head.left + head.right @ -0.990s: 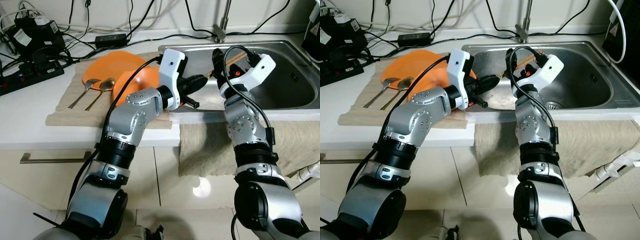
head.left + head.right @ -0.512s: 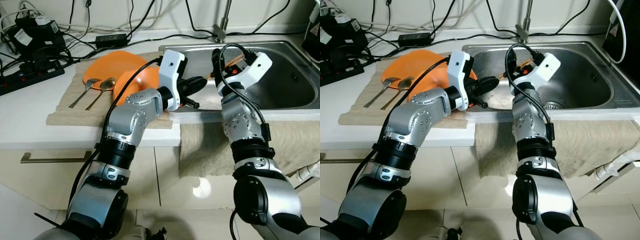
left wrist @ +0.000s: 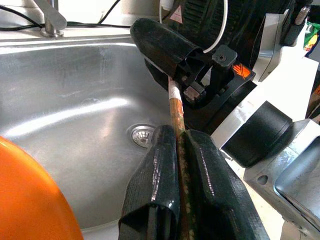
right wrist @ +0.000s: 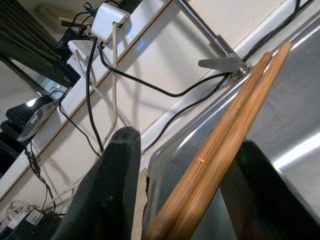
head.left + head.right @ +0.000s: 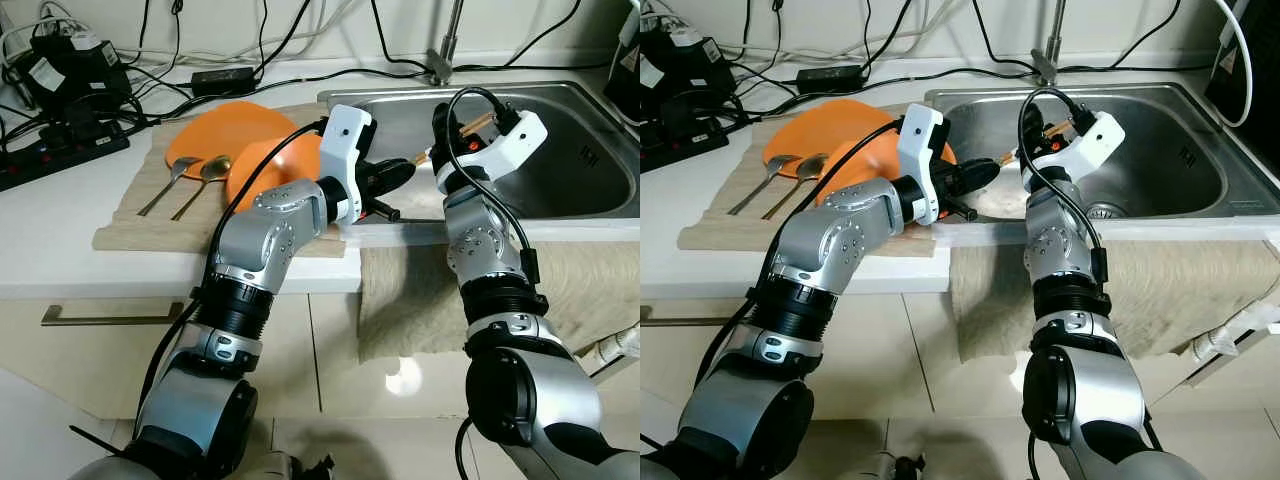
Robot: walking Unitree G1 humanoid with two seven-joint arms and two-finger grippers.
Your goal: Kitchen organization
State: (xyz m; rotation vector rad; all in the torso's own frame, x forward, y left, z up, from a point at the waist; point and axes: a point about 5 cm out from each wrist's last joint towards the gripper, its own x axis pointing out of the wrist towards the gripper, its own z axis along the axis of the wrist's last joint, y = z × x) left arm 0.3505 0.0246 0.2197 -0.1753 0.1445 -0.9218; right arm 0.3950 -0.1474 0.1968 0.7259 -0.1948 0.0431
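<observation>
A pair of brown wooden chopsticks (image 3: 176,112) spans the gap between my two grippers above the steel sink (image 5: 570,165). My left gripper (image 3: 181,137) is shut on one end of them, reaching over the sink's left rim (image 5: 395,172). The other end runs between the fingers of my right gripper (image 4: 187,142), which stand wide apart; the sticks rest against one finger (image 4: 255,195). In the left eye view the chopsticks' tip (image 5: 478,122) pokes out above the right gripper (image 5: 450,132).
An orange plate (image 5: 225,122), an orange bowl (image 5: 275,160) and two spoons (image 5: 195,180) lie on a beige mat (image 5: 130,225) left of the sink. A power strip (image 5: 60,155) and cables crowd the back left. The faucet (image 5: 445,50) stands behind the basin. A towel (image 5: 420,290) hangs over the counter front.
The right wrist has barely moved, and the chopsticks' tip shows above it much as before. The left gripper has stayed where it was.
</observation>
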